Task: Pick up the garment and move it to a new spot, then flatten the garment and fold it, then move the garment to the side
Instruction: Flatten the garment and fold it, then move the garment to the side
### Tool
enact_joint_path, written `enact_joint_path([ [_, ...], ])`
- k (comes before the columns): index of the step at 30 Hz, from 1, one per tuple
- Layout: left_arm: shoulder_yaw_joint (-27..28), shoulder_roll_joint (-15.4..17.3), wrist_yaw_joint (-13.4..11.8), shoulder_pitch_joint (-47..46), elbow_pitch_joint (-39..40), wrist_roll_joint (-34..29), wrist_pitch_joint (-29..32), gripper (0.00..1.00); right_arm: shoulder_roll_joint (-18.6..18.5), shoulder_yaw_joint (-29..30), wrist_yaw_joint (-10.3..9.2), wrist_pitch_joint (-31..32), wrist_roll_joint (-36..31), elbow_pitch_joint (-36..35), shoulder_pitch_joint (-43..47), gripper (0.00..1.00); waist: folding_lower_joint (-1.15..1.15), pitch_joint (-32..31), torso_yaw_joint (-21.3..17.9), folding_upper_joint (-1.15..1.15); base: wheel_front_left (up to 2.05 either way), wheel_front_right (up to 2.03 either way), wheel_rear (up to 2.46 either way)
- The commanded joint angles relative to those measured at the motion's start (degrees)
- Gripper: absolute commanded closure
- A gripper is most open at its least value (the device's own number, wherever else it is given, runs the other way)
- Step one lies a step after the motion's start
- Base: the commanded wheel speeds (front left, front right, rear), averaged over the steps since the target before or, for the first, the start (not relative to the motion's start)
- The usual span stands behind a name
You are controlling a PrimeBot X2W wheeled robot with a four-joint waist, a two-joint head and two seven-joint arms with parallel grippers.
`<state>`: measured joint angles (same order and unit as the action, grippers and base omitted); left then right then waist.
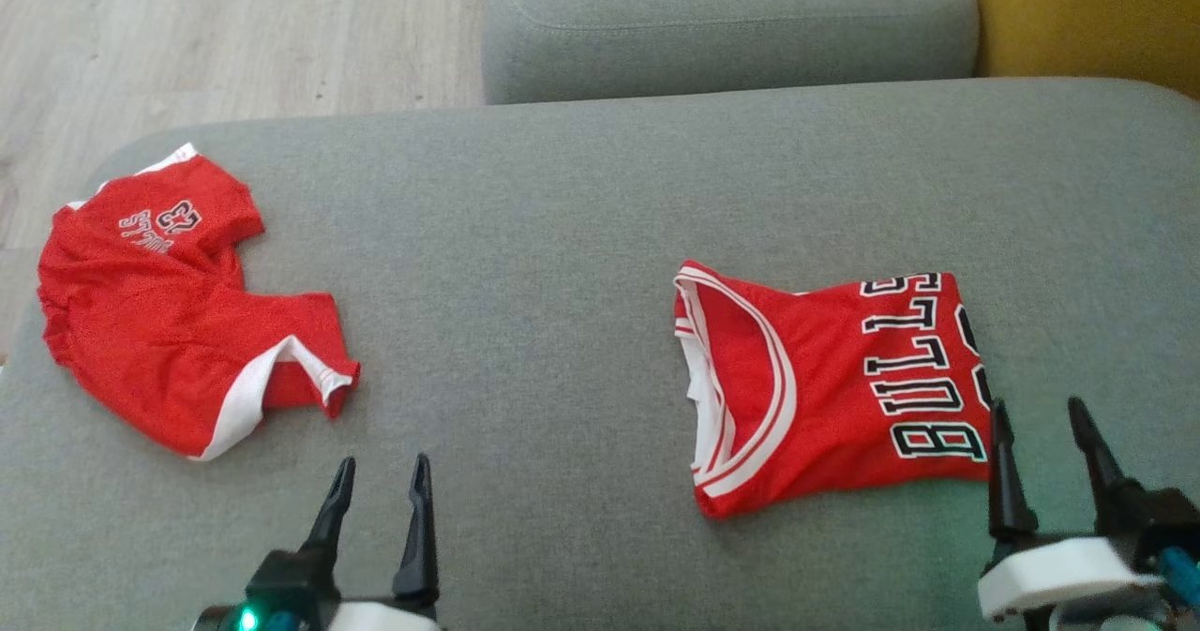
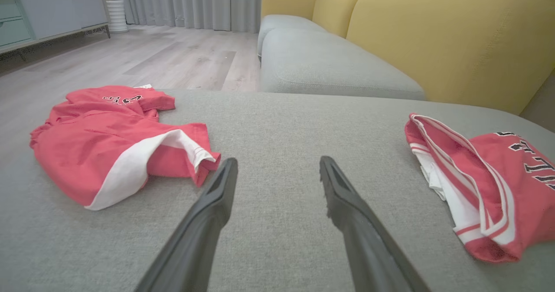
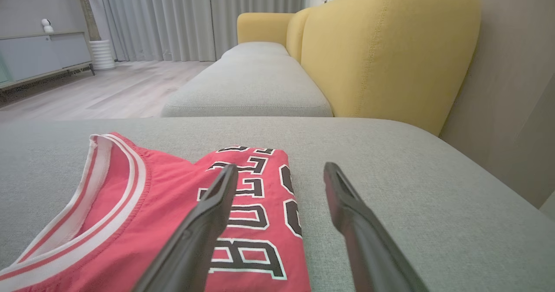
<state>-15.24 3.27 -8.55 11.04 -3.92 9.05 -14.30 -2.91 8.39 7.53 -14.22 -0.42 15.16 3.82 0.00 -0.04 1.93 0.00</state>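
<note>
Wood floor (image 1: 234, 40) runs along the far left, just past the cushion's rounded edge. The crumpled red garment (image 1: 178, 312) lies near that left edge of the grey seat cushion (image 1: 525, 237). Its long axis runs far-left to near-right, with the white-trimmed opening pointing right and the printed end at the far-left corner.

The left gripper (image 1: 385, 459) hangs near and just right of the garment, jaws wide, holding nothing. In the left wrist view the left gripper (image 2: 278, 162) is over bare fabric, with the garment's hem just beside its left finger.

Between the two garments is a broad bare strip of cushion, the most open room.

The folded red jersey (image 1: 834, 383) lies right of centre, long axis left-right, striped neckline facing left and black lettering at the right end. The right gripper (image 1: 1038, 403) is at its near-right corner, jaws wide and empty. In the right wrist view one finger crosses the lettering; I can't tell if it touches. More bare cushion lies right of and behind the jersey, then a yellow sofa back (image 1: 1087, 12).
</note>
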Motion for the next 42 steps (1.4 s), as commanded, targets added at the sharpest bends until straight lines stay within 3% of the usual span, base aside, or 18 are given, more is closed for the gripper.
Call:
enact_joint_path([
  [1, 2.8, -0.4, 0.2, -1.0, 1.9, -1.1, -0.7, 0.0, -0.4, -1.6, -0.04, -0.7, -0.2, -2.2, -0.1, 0.0, 0.0, -0.4, 0.4, 0.0, 0.0, 0.0, 0.0],
  [19, 4.6, -0.4, 0.5, 0.4, 2.3, -1.6, -0.7, 0.0, -0.2, -3.7, -0.04, -0.8, 0.1, -1.4, 0.8, 0.0, 0.0, -1.0, 2.0, 0.0, 0.0, 0.0, 0.0],
  [23, 4.6, -0.4, 0.3, 0.3, 2.6, -1.4, -0.7, 0.0, -0.2, -4.3, -0.04, -0.6, 3.9, -1.2, -1.7, 0.0, 0.0, 0.0, 1.5, 0.0, 0.0, 0.0, 0.0],
  [26, 4.5, -0.4, 0.3, -0.3, 2.7, -1.5, -0.7, 0.0, -2.7, -5.5, -0.04, 4.9, 7.8, -1.1, -6.0, 0.0, 0.0, 1.7, 1.0, 0.0, 0.0, 0.0, 0.0],
  [34, 2.2, -0.4, 0.3, -4.1, 2.8, -1.4, -0.7, 0.0, -10.6, -3.9, -0.04, 31.5, 16.0, 4.3, -17.1, 0.0, 0.0, 7.1, 1.8, 0.0, 0.0, 0.0, 0.0],
  [42, 1.2, -0.4, -0.2, -6.2, 2.5, -1.4, -0.7, 0.0, -12.7, -4.4, -0.04, 40.2, 20.5, 11.8, -21.2, 0.0, 0.0, 9.8, 3.9, 0.0, 0.0, 0.0, 0.0],
])
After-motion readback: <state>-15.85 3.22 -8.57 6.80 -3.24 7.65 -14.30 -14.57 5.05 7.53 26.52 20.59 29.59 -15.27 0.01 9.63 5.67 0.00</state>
